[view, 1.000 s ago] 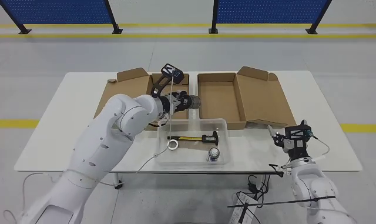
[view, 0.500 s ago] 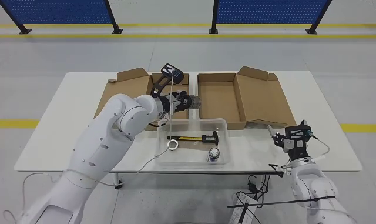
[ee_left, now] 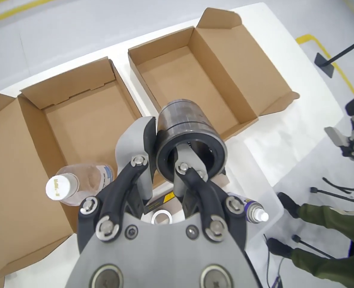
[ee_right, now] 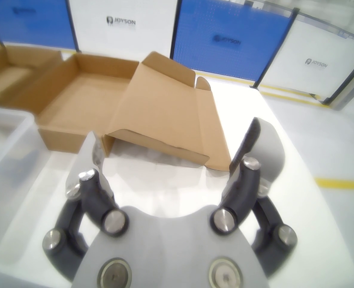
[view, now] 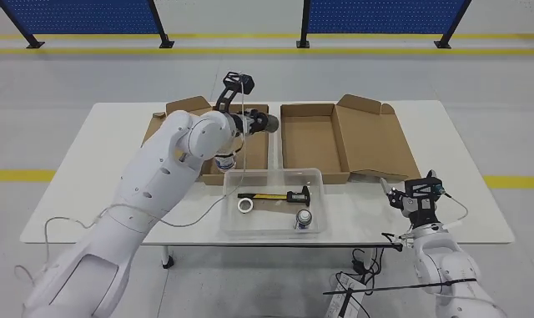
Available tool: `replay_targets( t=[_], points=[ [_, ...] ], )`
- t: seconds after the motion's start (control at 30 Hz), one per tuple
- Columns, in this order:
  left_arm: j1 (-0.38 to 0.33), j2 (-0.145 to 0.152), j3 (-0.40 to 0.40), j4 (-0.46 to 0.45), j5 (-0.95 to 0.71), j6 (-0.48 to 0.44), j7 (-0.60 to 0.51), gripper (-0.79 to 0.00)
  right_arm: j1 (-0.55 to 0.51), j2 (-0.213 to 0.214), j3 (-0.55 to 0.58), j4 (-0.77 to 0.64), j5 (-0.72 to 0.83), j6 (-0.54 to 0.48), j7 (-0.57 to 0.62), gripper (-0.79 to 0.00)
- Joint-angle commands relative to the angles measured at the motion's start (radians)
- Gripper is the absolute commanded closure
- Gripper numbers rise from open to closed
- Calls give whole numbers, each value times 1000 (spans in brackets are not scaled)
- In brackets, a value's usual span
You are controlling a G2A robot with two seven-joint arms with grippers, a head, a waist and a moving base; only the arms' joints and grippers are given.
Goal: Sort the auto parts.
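Note:
My left gripper [ee_left: 165, 148] is shut on a dark metal cylinder bearing [ee_left: 188, 139], one finger inside its bore and one outside. In the top view the bearing [view: 261, 120] hangs above the far right part of the left cardboard box [view: 257, 153]. A clear bottle [ee_left: 75, 184] with a white cap lies in that box. The right cardboard box [view: 310, 143] holds nothing. A clear bin [view: 271, 171] at the front holds a white tape roll [view: 245, 205], a black and yellow caliper [view: 284, 196] and a spray can [view: 304, 219]. My right gripper [ee_right: 174, 148] is open over the table at the front right.
Both boxes have their lids folded outward; the right box's lid [ee_right: 171, 112] lies just beyond my right gripper [view: 415, 191]. The white table [view: 108, 176] has bare room at its left and at its front right corner.
The left arm has lifted and swung toward the far side, carrying the bearing over the left box. The bottle now shows below it. The right arm has stayed put.

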State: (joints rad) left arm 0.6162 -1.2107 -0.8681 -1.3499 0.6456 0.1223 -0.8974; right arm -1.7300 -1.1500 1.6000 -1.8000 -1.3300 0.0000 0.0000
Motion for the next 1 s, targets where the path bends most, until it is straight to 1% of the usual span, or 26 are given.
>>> replay_targets(
  t=[0.0, 0.13, 0.3, 0.57, 0.77, 0.97],
  points=[
    [-18, -12, 20, 64, -21, 11, 2, 0, 0, 0, 0, 0, 0, 0, 0, -785],
    [-41, -34, 65, 153, -25, 13, -4, 0, 0, 0, 0, 0, 0, 0, 0, -785],
    [-47, -55, 102, 230, -27, 18, -8, 0, 0, 0, 0, 0, 0, 0, 0, -785],
    [-71, -74, 117, 303, -22, 44, -41, 0, 0, 0, 0, 0, 0, 0, 0, -785],
    [-93, -86, 130, 342, -11, 31, -91, 0, 0, 0, 0, 0, 0, 0, 0, -785],
    [-114, -107, 154, 390, -15, 22, -122, 0, 0, 0, 0, 0, 0, 0, 0, -785]
  ],
)
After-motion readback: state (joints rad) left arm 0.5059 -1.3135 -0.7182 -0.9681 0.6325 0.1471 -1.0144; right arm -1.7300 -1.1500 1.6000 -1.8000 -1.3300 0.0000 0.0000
